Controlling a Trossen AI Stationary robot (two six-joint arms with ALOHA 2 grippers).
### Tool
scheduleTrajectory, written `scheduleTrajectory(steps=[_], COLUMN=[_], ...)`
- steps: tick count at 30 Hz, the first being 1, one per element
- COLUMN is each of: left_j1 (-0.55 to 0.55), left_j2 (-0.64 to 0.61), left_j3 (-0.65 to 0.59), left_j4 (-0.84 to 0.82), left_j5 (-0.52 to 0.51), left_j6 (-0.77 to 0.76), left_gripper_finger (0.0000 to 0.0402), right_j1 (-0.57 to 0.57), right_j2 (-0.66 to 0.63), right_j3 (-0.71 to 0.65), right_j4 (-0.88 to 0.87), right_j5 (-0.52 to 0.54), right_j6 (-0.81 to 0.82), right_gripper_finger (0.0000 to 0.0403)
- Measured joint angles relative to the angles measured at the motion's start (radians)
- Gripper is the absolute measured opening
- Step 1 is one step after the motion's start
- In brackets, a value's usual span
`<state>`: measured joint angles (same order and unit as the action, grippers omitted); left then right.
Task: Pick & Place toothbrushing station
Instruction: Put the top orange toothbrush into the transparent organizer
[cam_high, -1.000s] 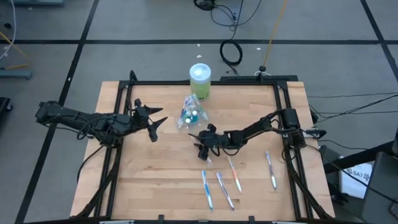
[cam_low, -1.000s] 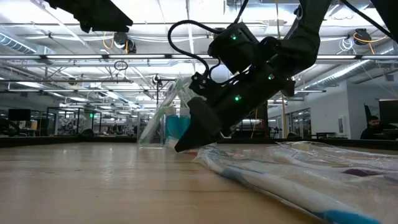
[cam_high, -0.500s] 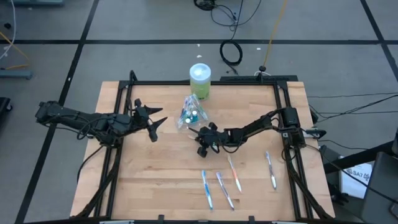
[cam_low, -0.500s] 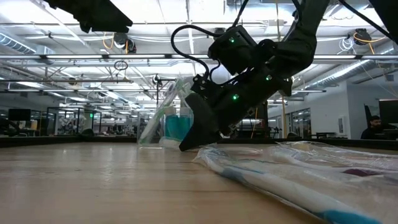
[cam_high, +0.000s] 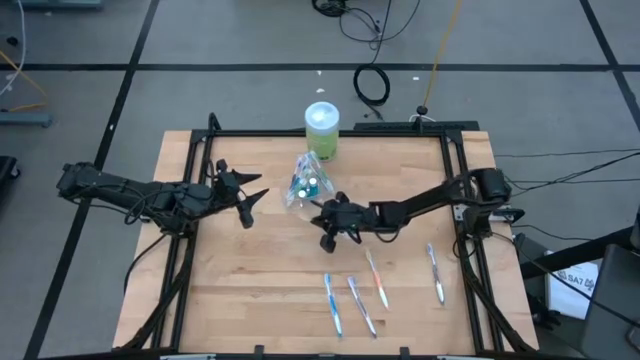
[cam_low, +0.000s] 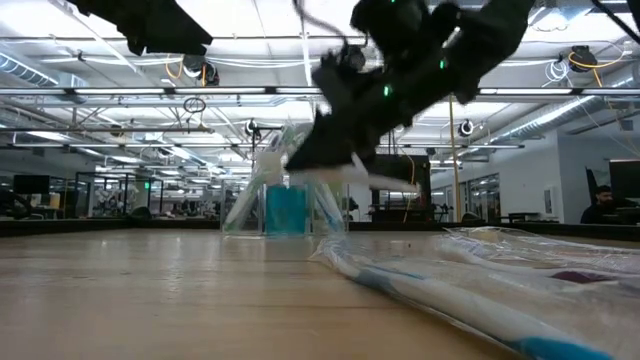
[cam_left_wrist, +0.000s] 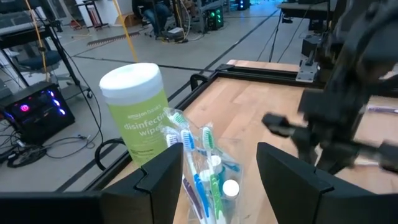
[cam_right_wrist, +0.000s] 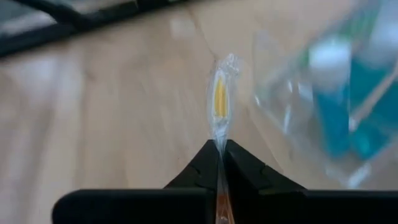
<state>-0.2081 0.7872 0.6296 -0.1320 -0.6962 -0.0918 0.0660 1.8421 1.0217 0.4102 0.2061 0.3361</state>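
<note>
Wrapped toothbrush (cam_right_wrist: 220, 102) in right claw (cam_right_wrist: 220, 153), beside cup (cam_right_wrist: 336, 106).

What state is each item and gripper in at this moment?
Clear plastic cup: upright on the table, holding toothbrushes and tubes.
Wrapped toothbrush: pinched in the right gripper, off the table, beside the cup.
Loose toothbrushes: four lying flat on the table.
Green container: upright, lid on.
Left gripper: open, empty, waiting left of the cup.
</note>
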Motion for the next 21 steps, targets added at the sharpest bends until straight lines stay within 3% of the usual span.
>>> scheduleTrajectory(steps=[5, 13, 21], left_j1=[0.000, -0.003, -0.003], left_j2=[0.000, 0.000, 0.000], left_j3=[0.000, 0.000, 0.000], left_j4=[0.001, 0.001, 0.000], left_j5=[0.022, 0.025, 0.026], left_j6=[-0.002, -0.016, -0.018], left_gripper_finger=[0.0212, 0.0212, 0.0212], right_j1=[0.015, 0.048, 0.045], right_j2=[-0.104, -0.278, -0.332], right_j3=[0.001, 0.002, 0.002], right_j4=[0.002, 0.002, 0.097], right_j5=[0.012, 0.136, 0.243], right_j6=[-0.068, -0.228, -0.385], right_gripper_finger=[0.0006, 0.0006, 0.0006])
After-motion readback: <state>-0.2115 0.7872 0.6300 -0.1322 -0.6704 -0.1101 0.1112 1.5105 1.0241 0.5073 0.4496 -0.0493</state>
